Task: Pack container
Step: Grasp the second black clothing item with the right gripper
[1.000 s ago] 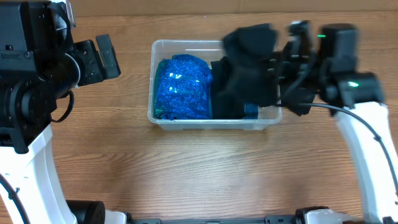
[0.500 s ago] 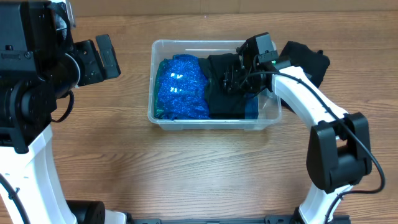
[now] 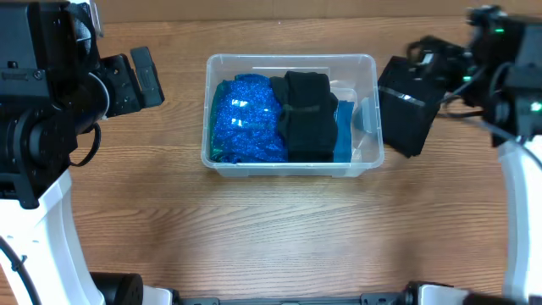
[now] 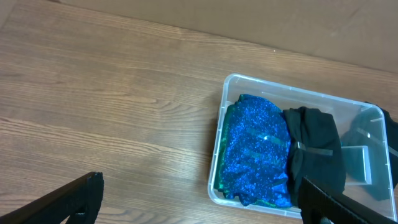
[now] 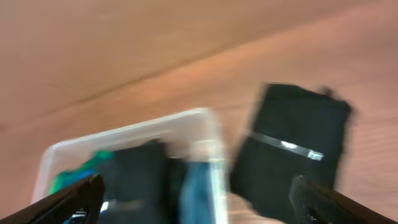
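Note:
The clear container [image 3: 364,63] sits mid-table. Inside it lie a blue glittery bundle [image 3: 248,119], a black folded bundle [image 3: 306,114] and a blue piece [image 3: 343,127] beside that. A second black banded bundle [image 3: 408,106] lies on the table just right of the container. My right gripper [image 5: 199,202] hovers open and empty above the container's right end and that bundle [image 5: 292,155]; its view is blurred by motion. My left gripper [image 4: 199,208] hangs open and empty, high over the table left of the container [image 4: 221,155].
Bare wooden tabletop surrounds the container on all sides but the right. The left arm's body [image 3: 51,93] fills the left edge of the overhead view, and the right arm [image 3: 508,76] stands at the far right.
The right gripper opened, left the black bundle in the container and drew back to the right. The left arm has not moved.

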{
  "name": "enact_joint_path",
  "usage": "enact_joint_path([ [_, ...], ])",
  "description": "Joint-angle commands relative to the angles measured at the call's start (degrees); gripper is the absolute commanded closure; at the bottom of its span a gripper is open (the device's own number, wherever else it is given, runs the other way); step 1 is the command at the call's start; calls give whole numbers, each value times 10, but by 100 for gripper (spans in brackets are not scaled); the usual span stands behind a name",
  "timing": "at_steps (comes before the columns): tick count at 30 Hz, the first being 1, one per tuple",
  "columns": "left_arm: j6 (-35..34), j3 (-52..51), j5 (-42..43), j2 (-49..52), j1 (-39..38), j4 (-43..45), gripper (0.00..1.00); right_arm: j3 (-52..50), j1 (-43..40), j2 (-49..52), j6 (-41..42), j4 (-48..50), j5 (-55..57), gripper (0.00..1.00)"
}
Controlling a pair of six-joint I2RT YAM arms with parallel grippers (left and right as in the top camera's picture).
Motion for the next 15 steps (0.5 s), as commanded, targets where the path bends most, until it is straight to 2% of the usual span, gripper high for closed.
enact_joint_path([
  [1, 15, -1, -7, 1, 0, 2, 0, -25, -83, 85, -6, -7, -12, 0],
  [5, 15, -1, -7, 1, 0, 2, 0, -25, -133, 198, -6, 10, -37, 0],
  [9, 15, -1, -7, 1, 0, 2, 0, -25, -135, 301, -6, 49, -43, 0],
  [12, 15, -1, -7, 1, 0, 2, 0, -25, -128, 355, -6, 87, -101, 0],
  [15, 15, -1, -7, 1, 0, 2, 0, -25, -114, 388, -6, 119, -117, 7],
])
